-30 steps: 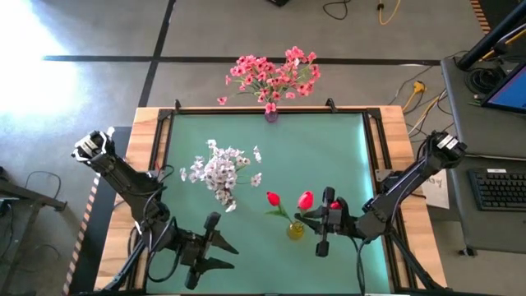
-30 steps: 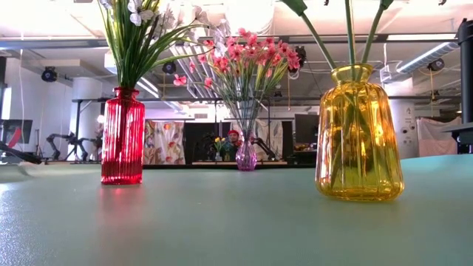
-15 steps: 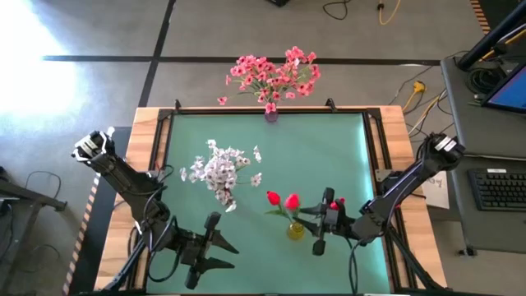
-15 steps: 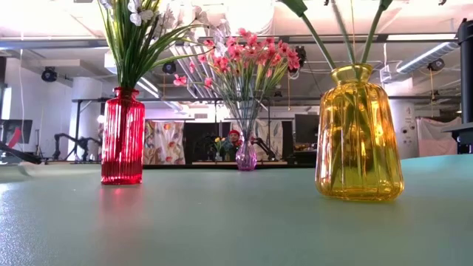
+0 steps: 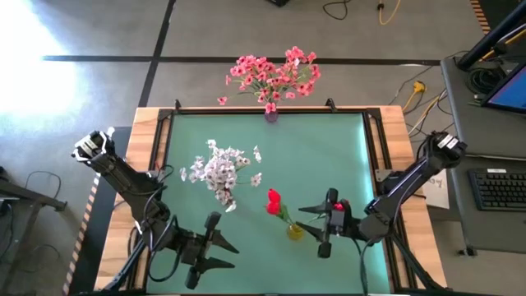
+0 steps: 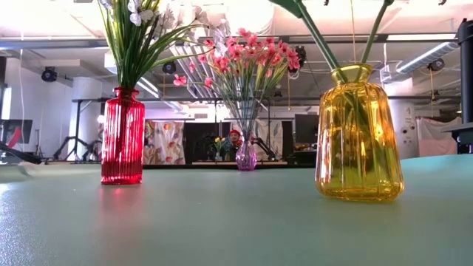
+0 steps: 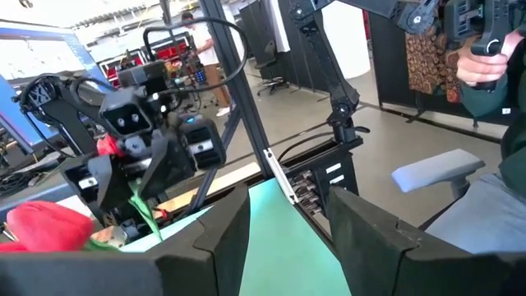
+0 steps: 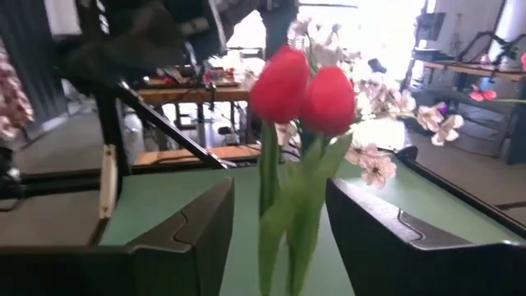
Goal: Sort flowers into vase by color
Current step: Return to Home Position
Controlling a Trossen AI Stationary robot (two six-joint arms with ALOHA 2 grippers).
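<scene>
My left fingers point(image 5: 223, 253) are at 7 o'clock on the green tabletop point(image 5: 329, 156). They are spread apart and hold nothing. The left wrist view shows bare green mat in the gap between them.

The white flowers point(image 5: 222, 173) are at about 10 o'clock from the tabletop centre. Their stems are down in the red vase point(image 6: 123, 137), which stands upright.

The pink flowers point(image 5: 271, 74) are at 12 o'clock, at the far edge, in the small purple vase point(image 6: 246, 157).

The red tulips point(image 5: 273, 201) are at 5 o'clock with their stems in the yellow vase point(image 6: 359, 137). From above, two heads lean off toward 11 o'clock from the vase mouth. The right wrist view shows two red heads side by side, touching, with white blossoms behind them.

My right fingers point(image 5: 308, 222) are at 3 o'clock of the yellow vase, just beside it and pointing at it. They are released wide and grip nothing, and one tulip's stem is between them.

The three vases stand well apart from each other.

A person point(image 7: 485, 189) is seated beyond the tabletop in the left wrist view, with one hand raised.
</scene>
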